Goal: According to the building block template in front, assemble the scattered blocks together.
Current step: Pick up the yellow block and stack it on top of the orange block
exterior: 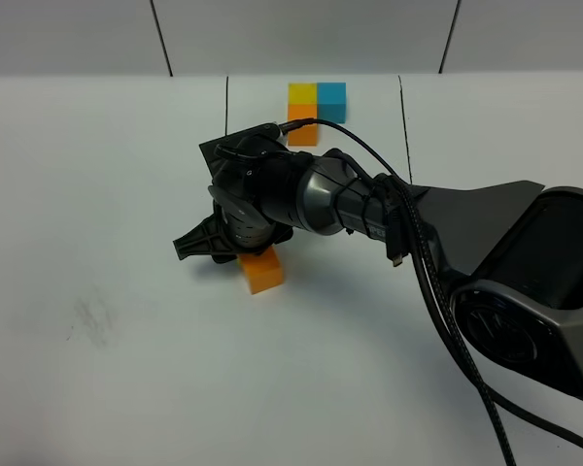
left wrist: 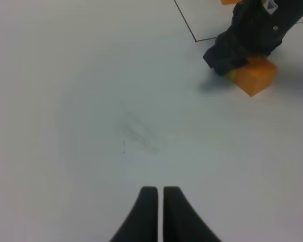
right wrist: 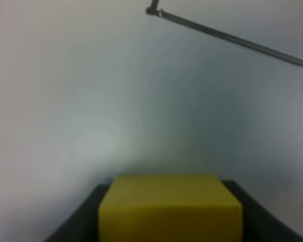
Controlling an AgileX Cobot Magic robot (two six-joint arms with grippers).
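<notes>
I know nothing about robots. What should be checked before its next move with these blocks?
1. The yellow block sits between the jaws of the right gripper: ok.
2. Jaws gripping it or loose around it: cannot tell.
3. It lies flush against the orange block: cannot tell, the gripper hides the joint.
4. The loose light blue block is located: not ok, no view shows it.
5. The template is readable: ok, though the right arm covers part of its orange cube.
6. The left gripper is shut, away from the blocks: ok.
</notes>
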